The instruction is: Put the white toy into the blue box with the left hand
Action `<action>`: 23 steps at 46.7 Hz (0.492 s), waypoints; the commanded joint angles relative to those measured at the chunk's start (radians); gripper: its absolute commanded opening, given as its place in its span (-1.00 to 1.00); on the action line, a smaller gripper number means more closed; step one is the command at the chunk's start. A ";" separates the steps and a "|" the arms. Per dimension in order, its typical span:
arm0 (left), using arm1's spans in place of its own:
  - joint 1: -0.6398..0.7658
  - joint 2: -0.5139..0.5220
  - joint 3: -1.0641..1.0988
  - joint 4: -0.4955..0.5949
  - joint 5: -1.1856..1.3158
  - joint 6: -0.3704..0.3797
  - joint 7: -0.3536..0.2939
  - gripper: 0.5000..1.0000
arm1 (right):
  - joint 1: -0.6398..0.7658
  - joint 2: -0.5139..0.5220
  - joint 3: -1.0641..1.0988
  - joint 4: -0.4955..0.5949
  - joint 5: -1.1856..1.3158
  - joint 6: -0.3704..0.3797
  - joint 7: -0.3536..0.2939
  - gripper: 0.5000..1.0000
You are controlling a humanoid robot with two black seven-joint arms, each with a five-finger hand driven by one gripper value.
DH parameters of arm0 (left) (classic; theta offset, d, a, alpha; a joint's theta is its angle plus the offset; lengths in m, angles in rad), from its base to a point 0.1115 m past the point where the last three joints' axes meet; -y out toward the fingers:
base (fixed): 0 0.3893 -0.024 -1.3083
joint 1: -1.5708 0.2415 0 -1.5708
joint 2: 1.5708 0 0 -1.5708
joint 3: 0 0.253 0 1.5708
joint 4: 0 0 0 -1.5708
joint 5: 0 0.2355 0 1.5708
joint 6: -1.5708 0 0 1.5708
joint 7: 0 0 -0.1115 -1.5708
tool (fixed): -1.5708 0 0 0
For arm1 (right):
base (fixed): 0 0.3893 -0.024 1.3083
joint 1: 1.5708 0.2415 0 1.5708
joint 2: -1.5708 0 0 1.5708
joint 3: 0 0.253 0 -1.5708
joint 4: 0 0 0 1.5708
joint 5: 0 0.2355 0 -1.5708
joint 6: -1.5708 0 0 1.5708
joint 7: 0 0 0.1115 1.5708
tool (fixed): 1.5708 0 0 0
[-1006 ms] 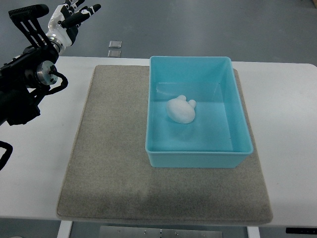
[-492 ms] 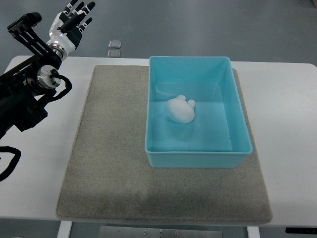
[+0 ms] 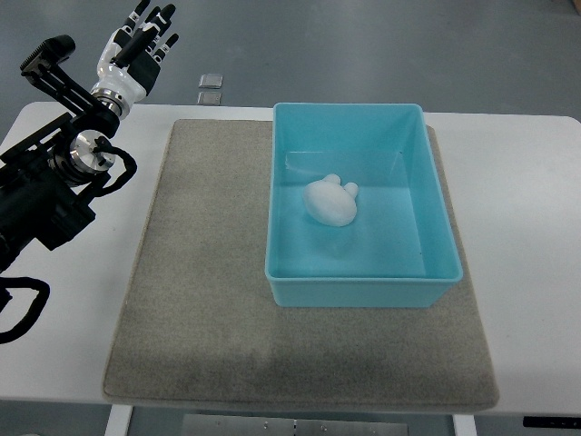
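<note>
The white toy (image 3: 331, 202) lies on the floor of the blue box (image 3: 360, 282), a little left of its middle. The box sits on the right half of a grey mat (image 3: 209, 272). My left hand (image 3: 138, 41) is up at the far left, past the table's back edge and well away from the box. Its fingers are spread and hold nothing. The black left arm (image 3: 50, 195) runs down along the left edge. No right arm shows.
The mat lies on a white table (image 3: 536, 272). Two small square floor plates (image 3: 211, 88) lie on the grey floor beyond the table's back edge.
My left arm has shifted to the right and slightly down into the picture, with the hand turning more upright. The toy and box have not moved.
</note>
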 commanded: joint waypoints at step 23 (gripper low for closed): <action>0.010 0.000 -0.020 0.000 0.001 0.001 0.000 0.95 | 0.000 0.000 0.000 0.000 0.000 0.000 0.000 0.74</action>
